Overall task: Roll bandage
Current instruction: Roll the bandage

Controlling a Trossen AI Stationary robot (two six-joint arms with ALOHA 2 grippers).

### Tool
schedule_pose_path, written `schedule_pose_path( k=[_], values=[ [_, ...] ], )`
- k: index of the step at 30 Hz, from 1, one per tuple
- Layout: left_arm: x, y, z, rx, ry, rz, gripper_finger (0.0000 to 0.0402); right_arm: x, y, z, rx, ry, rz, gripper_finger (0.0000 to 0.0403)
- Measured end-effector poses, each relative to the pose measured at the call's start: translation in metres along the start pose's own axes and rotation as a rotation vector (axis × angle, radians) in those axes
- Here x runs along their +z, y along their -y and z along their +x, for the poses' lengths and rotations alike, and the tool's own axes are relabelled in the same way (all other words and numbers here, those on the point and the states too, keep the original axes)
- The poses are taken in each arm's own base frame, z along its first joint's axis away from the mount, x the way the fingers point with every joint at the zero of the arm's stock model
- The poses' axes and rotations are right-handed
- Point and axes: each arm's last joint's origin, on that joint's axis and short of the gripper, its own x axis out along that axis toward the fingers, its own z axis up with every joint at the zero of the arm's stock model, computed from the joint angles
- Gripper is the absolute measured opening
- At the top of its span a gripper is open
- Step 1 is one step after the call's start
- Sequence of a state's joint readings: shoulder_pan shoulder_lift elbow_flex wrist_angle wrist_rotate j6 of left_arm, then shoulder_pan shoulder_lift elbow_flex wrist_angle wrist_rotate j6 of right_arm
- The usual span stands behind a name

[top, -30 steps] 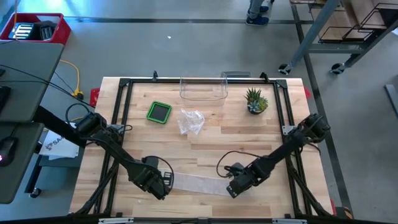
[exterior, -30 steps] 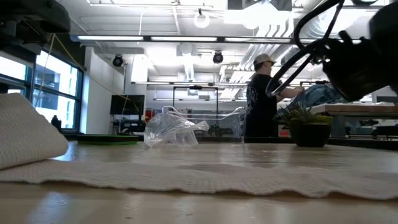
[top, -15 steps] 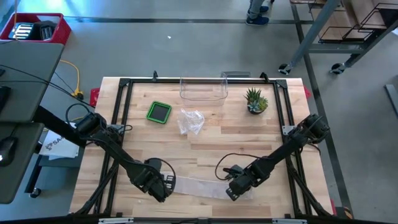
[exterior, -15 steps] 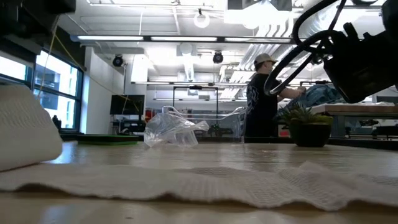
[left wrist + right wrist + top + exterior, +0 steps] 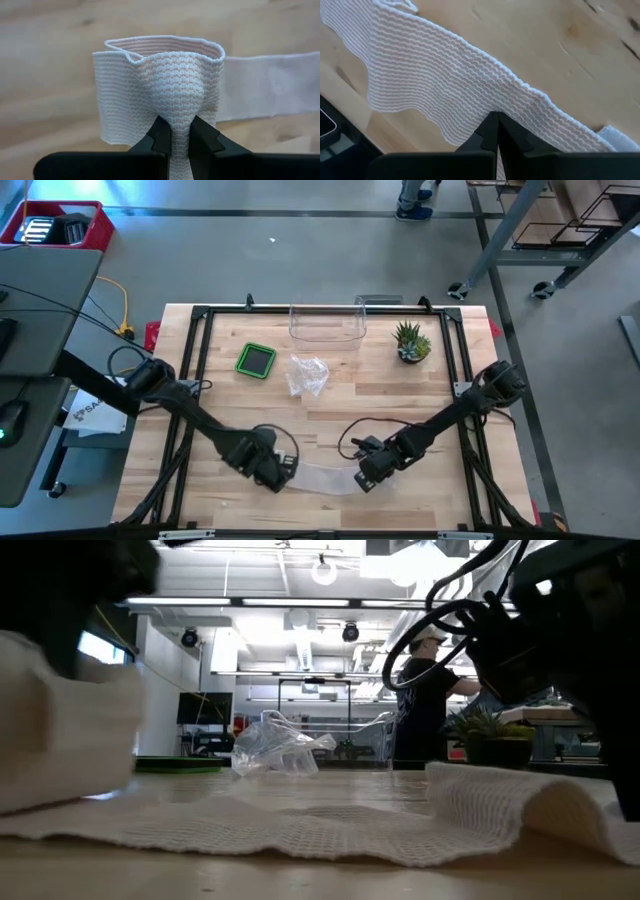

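Both pincers pinch bandage (image 5: 320, 478) near table (image 5: 400, 405) front edge.

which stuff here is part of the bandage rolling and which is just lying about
In the job:
- bandage, rolled end pinched by the left gripper
- right gripper, shut on the flat end

Lying about:
- green square container
- crumpled plastic wrapper
- clear plastic bin
- potted plant
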State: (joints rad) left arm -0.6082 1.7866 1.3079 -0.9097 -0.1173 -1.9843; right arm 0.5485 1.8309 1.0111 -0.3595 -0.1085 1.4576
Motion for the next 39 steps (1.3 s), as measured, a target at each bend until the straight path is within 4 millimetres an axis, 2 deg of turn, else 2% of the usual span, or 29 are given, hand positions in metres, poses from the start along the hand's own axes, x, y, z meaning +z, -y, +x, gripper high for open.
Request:
schedule_pose_path(
  k=[5,9,16,27,39],
  values=[
    [0.015,0.007,0.003,-0.003,0.009,0.044,0.0028,0.000,0.001,0.000,-0.012,-0.006,0.002,0.0000],
    [0.016,0.006,0.011,0.046,0.005,0.072,0.0028,-0.004,0.003,-0.001,-0.038,-0.026,0.016,0.0000],
    [-0.009,-0.002,0.031,0.140,-0.095,0.137,0.0028,-0.010,0.008,-0.002,-0.093,-0.078,0.062,0.0000],
    [-0.034,-0.023,0.027,0.227,-0.051,0.027,0.0028,-0.010,0.010,-0.007,-0.118,-0.059,0.187,0.0000],
    [-0.043,-0.031,0.024,0.255,-0.044,0.014,0.0028,0.002,0.005,-0.009,-0.055,-0.002,0.214,0.0000]
  ],
)
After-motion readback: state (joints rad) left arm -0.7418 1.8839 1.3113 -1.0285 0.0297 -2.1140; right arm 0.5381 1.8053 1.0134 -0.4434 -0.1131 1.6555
